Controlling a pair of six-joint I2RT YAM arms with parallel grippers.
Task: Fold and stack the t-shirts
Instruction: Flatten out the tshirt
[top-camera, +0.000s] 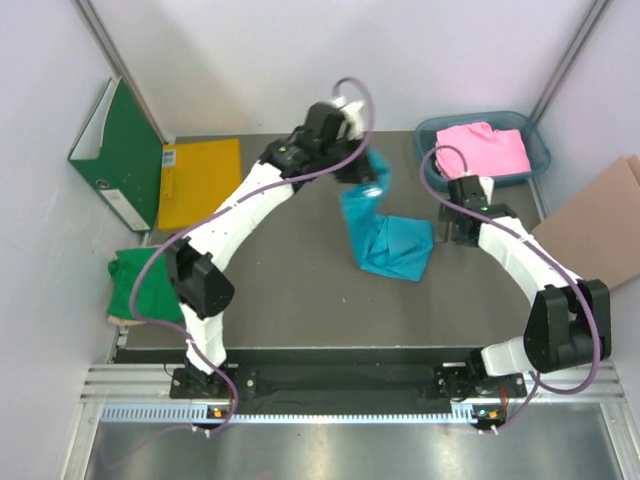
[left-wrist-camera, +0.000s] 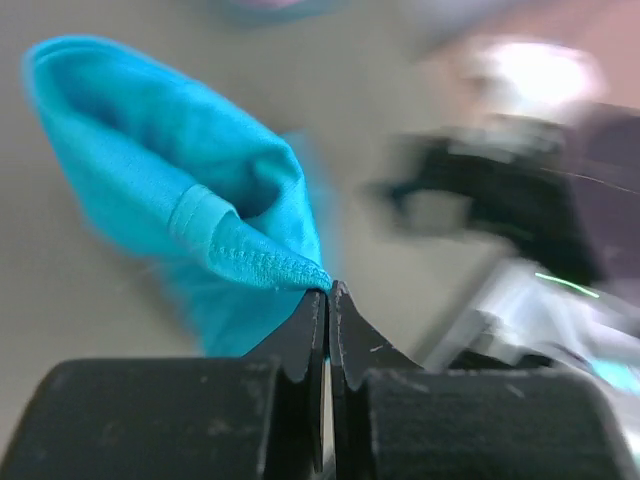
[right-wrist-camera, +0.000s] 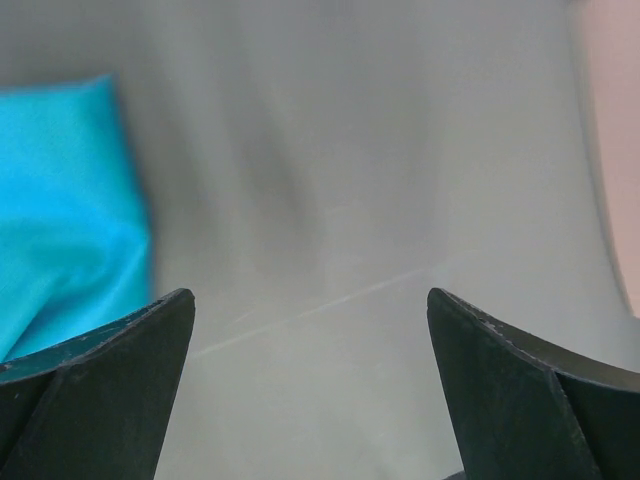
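Note:
The turquoise-blue t-shirt (top-camera: 385, 238) hangs from my left gripper (top-camera: 362, 178) with its lower part resting on the table. In the left wrist view my left gripper (left-wrist-camera: 328, 290) is shut on a hemmed edge of the turquoise shirt (left-wrist-camera: 200, 200). My right gripper (top-camera: 455, 228) is open and empty just right of the shirt; in its view the right gripper (right-wrist-camera: 310, 305) hovers over bare table with the turquoise shirt (right-wrist-camera: 60, 200) at the left. A pink t-shirt (top-camera: 483, 148) lies in a blue bin (top-camera: 536, 150). A bright green t-shirt (top-camera: 145, 285) lies at the table's left edge.
A green binder (top-camera: 118, 150) stands at the back left beside a yellow envelope (top-camera: 198, 182). A brown cardboard sheet (top-camera: 600, 225) lies off the right edge. Metal frame posts stand at the back corners.

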